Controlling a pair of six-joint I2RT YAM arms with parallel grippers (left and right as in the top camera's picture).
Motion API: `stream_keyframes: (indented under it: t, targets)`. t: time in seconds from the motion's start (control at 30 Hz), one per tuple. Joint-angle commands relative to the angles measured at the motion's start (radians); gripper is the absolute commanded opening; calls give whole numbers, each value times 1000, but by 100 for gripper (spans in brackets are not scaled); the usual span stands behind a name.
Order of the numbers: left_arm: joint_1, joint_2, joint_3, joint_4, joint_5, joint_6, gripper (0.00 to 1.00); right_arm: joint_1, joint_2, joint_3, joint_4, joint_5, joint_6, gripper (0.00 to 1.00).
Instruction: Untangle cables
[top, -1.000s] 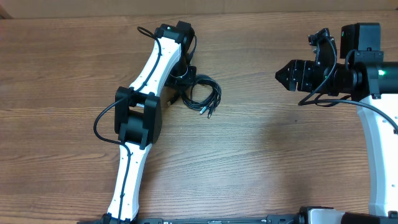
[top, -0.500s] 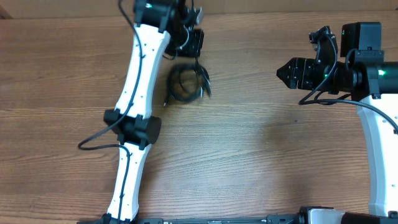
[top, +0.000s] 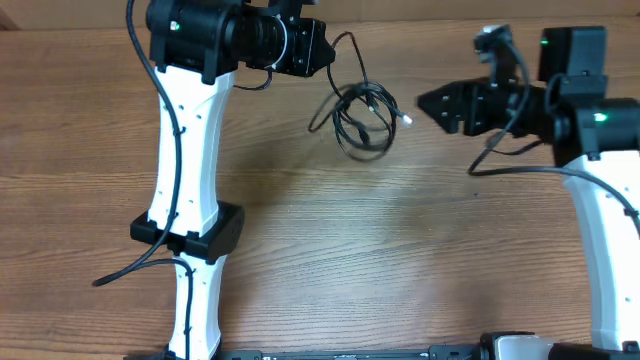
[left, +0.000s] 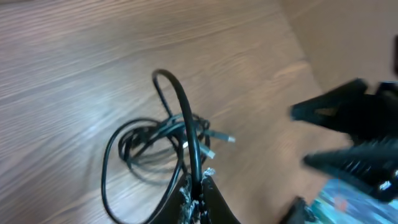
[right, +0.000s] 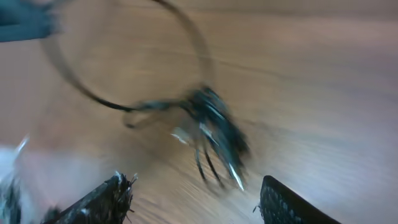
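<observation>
The cables (top: 360, 115) are a tangled bundle of thin black cords with silver-tipped plugs, hanging above the table between the two arms. One strand runs up to my left gripper (top: 322, 47), which is shut on it; in the left wrist view the strand (left: 189, 137) passes straight between the closed fingertips (left: 198, 186) and the looped bundle (left: 155, 140) dangles below. My right gripper (top: 425, 100) stands open just right of the bundle, nothing between its fingers. In the right wrist view the blurred cables (right: 214, 127) hang ahead of the open fingers (right: 106, 196).
The wooden table (top: 400, 240) spreads under both arms. The white left arm (top: 185, 160) rises from the front edge on the left. The right arm's white link (top: 605, 240) stands at the right edge, with its thicker black cable (top: 520, 165) beside it.
My left gripper has lifted the cable bundle off the table and carried it up and to the right. The right gripper has moved left toward it, its jaws narrowing a little.
</observation>
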Motion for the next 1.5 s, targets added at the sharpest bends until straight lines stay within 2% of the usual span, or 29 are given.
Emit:
stream_keyframes:
  t: [0.0,0.1,0.27,0.5,0.67,0.97,1.17,1.47]
  targets:
    - [0,-44,20,0,148,16,4,74,-7,0,42,-109,-133,66]
    - [0,-55,20,0,203,15,4,121,-7,0,56,-108,-204,70]
    - [1,-81,21,3,287,14,4,177,-7,0,60,-26,-225,79]
    - [1,-122,21,24,352,-5,4,195,-7,0,76,48,-231,81]
    - [11,-156,20,40,331,-4,4,196,-7,0,99,47,-231,82]
    - [24,-166,20,48,145,-28,4,196,-8,2,129,-92,-230,85]
    - [24,-166,20,53,133,-31,4,219,-8,2,170,-225,-223,85]
    - [24,-166,20,52,133,-31,4,332,-8,2,237,-232,-223,84]
